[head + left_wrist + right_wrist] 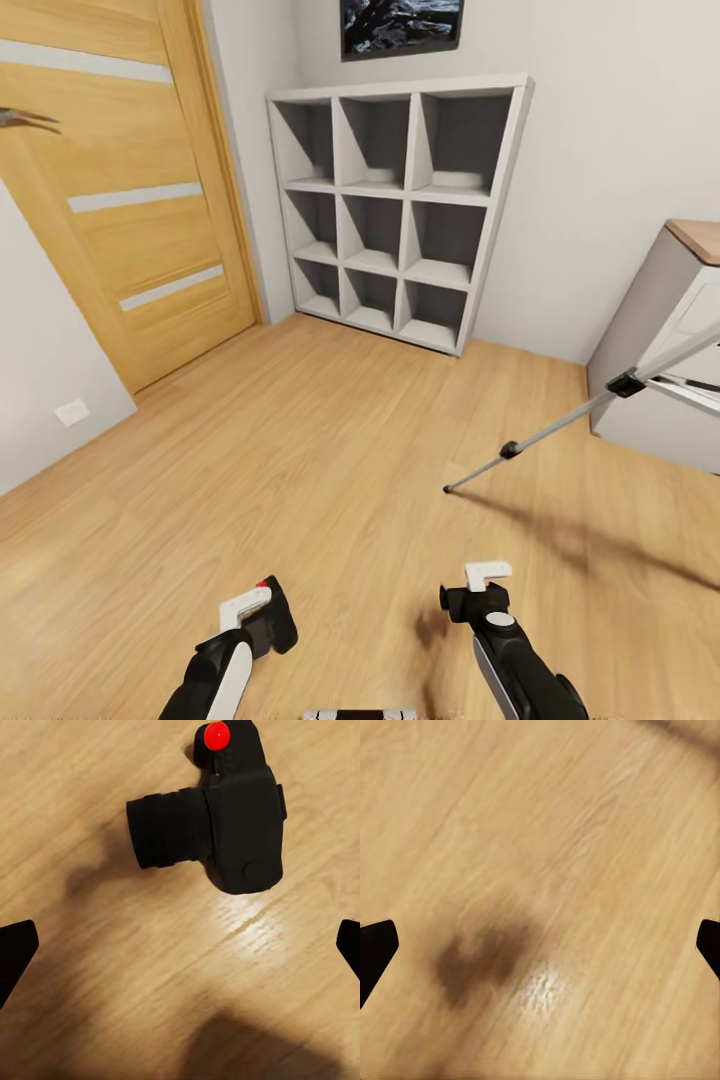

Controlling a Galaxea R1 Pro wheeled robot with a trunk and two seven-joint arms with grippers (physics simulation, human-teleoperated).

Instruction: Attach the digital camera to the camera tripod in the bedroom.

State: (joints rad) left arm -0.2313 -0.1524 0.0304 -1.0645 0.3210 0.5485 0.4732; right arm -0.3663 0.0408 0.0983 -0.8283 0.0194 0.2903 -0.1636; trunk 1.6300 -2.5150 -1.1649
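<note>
The digital camera [240, 825] lies on the floor [330, 450]; rigid and chunky, best pinched across its body. Left hand [180, 945] hangs open, right hand [540, 945] too; camera tripod [560, 425] at two o'clock.

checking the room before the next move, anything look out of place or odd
Yes: the digital camera lies on the bare wood floor under the left gripper, whose jaws are open, rather than mounted. The camera tripod by the desk has a leg stretched at a shallow slant, so it may be tipped.
</note>
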